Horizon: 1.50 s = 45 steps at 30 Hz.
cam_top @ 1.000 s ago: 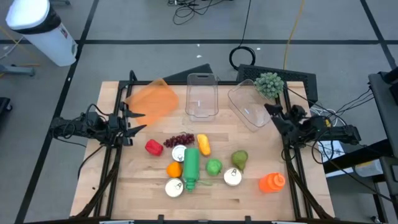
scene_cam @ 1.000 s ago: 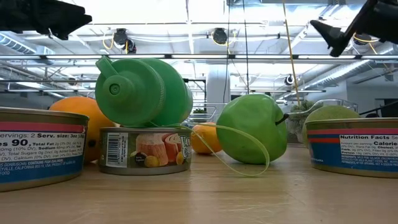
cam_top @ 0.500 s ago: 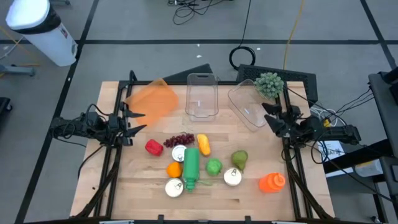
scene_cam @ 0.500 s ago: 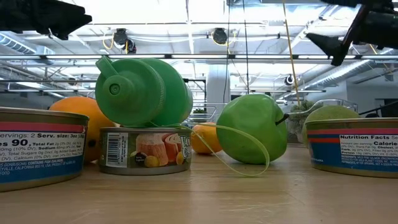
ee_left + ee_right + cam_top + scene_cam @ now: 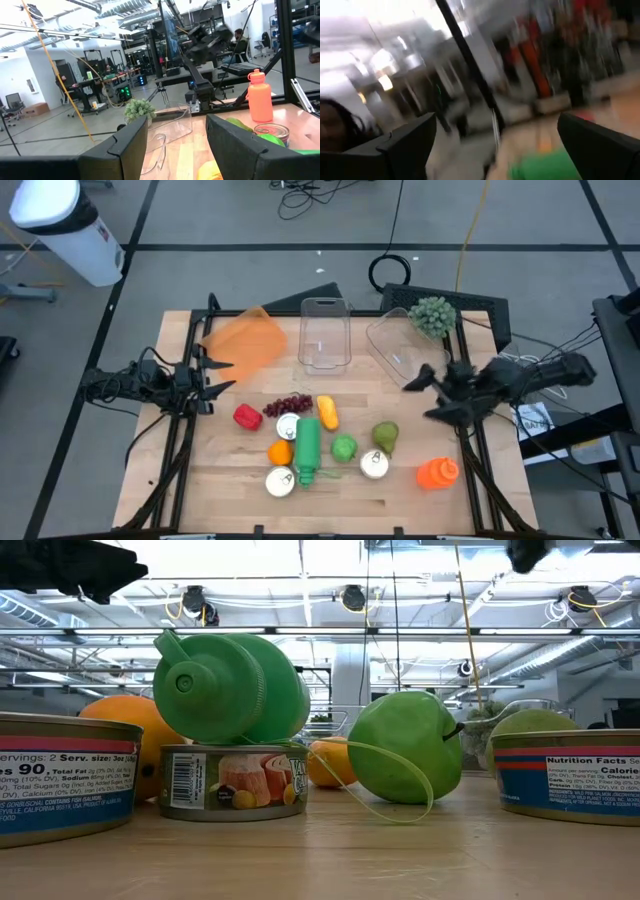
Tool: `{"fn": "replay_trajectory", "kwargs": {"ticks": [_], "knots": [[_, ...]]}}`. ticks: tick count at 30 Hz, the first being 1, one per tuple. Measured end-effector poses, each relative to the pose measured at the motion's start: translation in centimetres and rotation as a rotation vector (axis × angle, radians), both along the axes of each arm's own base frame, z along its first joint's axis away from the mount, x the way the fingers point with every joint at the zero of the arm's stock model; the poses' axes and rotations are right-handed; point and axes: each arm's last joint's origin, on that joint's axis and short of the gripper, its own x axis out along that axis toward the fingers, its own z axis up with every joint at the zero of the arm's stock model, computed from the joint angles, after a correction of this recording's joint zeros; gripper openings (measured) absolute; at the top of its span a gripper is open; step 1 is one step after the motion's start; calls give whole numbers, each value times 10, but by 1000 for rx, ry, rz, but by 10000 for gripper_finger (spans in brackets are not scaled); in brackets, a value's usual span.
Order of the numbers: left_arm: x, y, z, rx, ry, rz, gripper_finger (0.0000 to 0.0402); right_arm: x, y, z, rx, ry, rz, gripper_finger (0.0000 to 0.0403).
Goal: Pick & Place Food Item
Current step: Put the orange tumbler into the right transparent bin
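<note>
Right tool (image 5: 422, 397) spread wide above the table's right side; left tool (image 5: 222, 375) open at left edge.

A bottle (image 5: 307, 445) lies mid-table among cans (image 5: 374, 464) and fruit (image 5: 343, 448), three containers (image 5: 324, 332) behind them.

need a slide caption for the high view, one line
Right gripper open above the table's right side, left gripper open at the left edge, food items clustered centre around a lying green bottle.

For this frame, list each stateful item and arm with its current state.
left gripper: jaws open, empty, at the table's left edge
right gripper: jaws open, empty, above the table's right side
green bottle: lying on its side, capped
orange bottle: standing upright
clear container: empty
</note>
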Motion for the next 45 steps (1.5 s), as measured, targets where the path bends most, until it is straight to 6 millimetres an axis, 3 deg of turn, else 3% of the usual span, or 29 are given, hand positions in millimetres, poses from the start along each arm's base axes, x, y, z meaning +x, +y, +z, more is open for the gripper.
{"fn": "replay_trajectory", "kwargs": {"ticks": [5, 10, 15, 21, 27, 35, 45], "knots": [[0, 0, 0, 0, 0, -1, 214, 42, 27, 44, 15, 495, 17, 396], [0, 0, 0, 0, 0, 0, 214, 69, 46, 63, 85, 1027, -73, 396], [0, 0, 0, 0, 0, 0, 214, 67, 57, 67, 178, 1442, -249, 396], [0, 0, 0, 0, 0, -1, 214, 50, 80, 58, 341, 1724, -356, 396], [0, 0, 0, 0, 0, 0, 214, 29, 101, 44, 379, 1874, -505, 396], [0, 0, 0, 0, 0, 0, 214, 23, 123, 17, 434, 1910, -508, 396], [0, 0, 0, 0, 0, 0, 214, 23, 126, 5, 408, 1898, -495, 396]]}}
